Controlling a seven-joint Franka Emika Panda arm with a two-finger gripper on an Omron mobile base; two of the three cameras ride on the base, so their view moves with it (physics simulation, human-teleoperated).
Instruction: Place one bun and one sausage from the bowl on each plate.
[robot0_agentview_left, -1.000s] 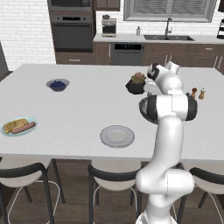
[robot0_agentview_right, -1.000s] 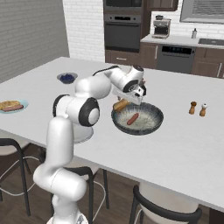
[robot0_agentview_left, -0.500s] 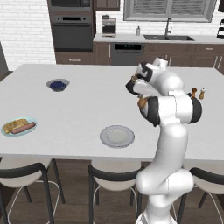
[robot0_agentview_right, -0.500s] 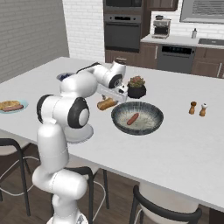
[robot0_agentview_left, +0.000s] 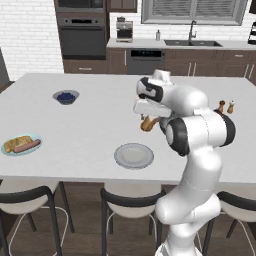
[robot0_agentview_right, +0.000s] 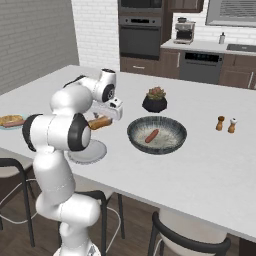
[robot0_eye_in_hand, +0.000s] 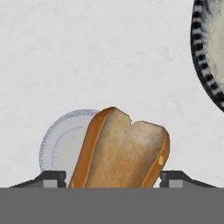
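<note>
Your gripper (robot0_eye_in_hand: 112, 186) clamps a golden-tan split bun (robot0_eye_in_hand: 120, 151) above the island counter (robot0_agentview_left: 95, 125), its fingertips cut off at the hand view's bottom edge. The bun hides part of the round light grey plate (robot0_eye_in_hand: 61, 142) near the front edge. One reddish sausage (robot0_agentview_right: 151, 135) lies in the speckled dark bowl (robot0_agentview_right: 157, 135), while the teal plate (robot0_agentview_left: 20, 145) at the left edge carries a bun and a sausage.

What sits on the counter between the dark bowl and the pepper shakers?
Nothing: in the right base view, bare white counter separates the bowl from the shakers.
</note>
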